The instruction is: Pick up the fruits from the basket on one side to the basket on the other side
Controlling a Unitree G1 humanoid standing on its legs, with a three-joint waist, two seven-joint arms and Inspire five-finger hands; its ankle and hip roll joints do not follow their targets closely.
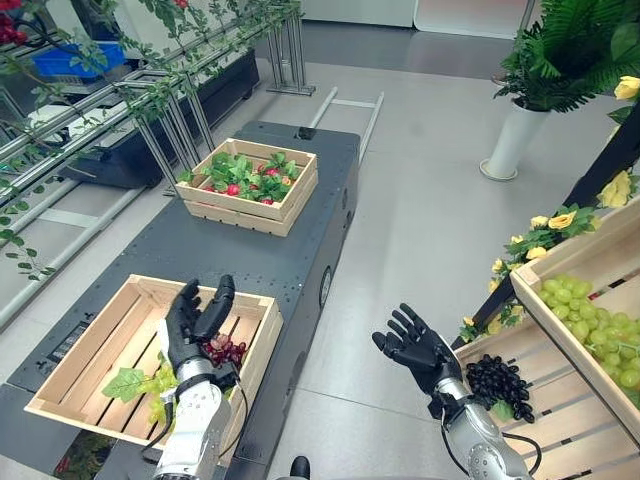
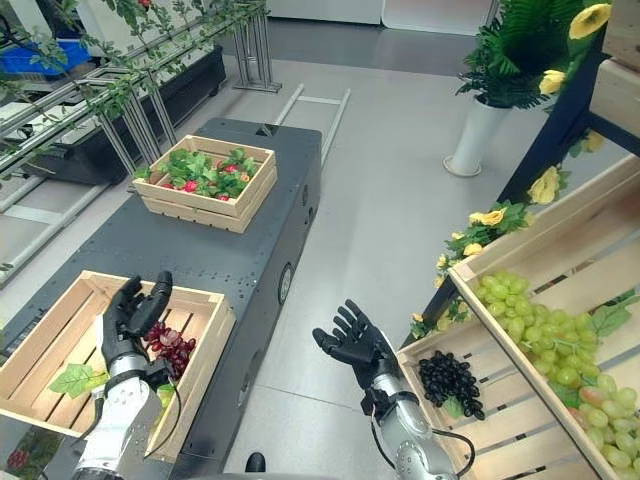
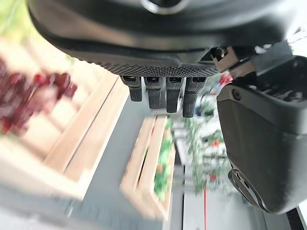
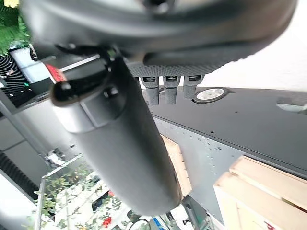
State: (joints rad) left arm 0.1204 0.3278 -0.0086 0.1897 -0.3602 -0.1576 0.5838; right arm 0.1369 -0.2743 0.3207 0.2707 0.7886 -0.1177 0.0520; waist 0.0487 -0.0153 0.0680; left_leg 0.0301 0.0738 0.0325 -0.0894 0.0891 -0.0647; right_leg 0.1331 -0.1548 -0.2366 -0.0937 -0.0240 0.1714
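Note:
On the dark cart stands a near wooden crate (image 1: 85, 337) holding red grapes (image 1: 226, 350), green grapes (image 1: 160, 381) and a leaf. My left hand (image 1: 193, 322) hovers open over it, fingers straight and palm turned toward the red grapes (image 3: 29, 100), holding nothing. My right hand (image 1: 415, 345) is open above the floor between the cart and the slatted shelf crate (image 1: 560, 412) on the right. A bunch of black grapes (image 1: 497, 385) lies in that crate, just right of the hand's wrist. My right hand (image 4: 165, 88) is empty.
A second crate (image 1: 250, 182) of leaves and red fruit sits farther back on the cart (image 1: 250, 250). An upper shelf crate holds green grapes (image 1: 592, 320), edged with yellow flowers. A white potted plant (image 1: 514, 140) stands on the floor, and metal racks with vines run along the left.

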